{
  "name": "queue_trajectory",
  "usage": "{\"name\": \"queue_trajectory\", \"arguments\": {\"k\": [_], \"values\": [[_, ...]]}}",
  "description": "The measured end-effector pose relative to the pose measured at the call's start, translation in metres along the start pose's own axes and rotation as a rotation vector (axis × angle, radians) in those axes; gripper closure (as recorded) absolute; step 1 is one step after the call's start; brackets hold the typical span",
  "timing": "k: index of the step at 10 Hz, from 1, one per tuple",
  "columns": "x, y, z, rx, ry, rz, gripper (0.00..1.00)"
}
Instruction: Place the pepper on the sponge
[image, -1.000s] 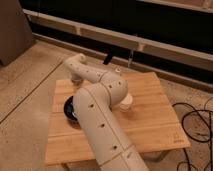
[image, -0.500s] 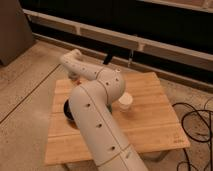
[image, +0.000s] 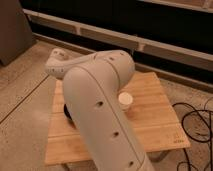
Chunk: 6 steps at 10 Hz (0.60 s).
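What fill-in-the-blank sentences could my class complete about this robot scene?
1. The white cup stands on a ____ table.
2. The gripper can't be made out behind the arm, which hides most of the ____ bowl.
3. The cables lie to the ____ of the table.
Missing words: wooden; black; right.

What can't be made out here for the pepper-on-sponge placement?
- Camera view, pepper and sponge: neither can be made out; the arm covers the middle of the table.
- Camera view, tool: can't be made out behind the arm; whether it's open or shut, and any held item, unknown.
- Camera view, black bowl: only an edge shows beside the arm.
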Motion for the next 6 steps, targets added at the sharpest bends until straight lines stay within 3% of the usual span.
{"name": "queue_trajectory", "arguments": {"k": [2,3,4,6], "values": [[0.005,0.023,-0.022,-0.020,-0.076,0.097,1.00],[0.017,0.027,-0.035,-0.020,-0.118,0.204,1.00],[0.025,0.023,-0.040,-0.009,-0.129,0.260,1.00],[0.064,-0.011,-0.051,0.074,-0.133,0.432,1.00]]}}
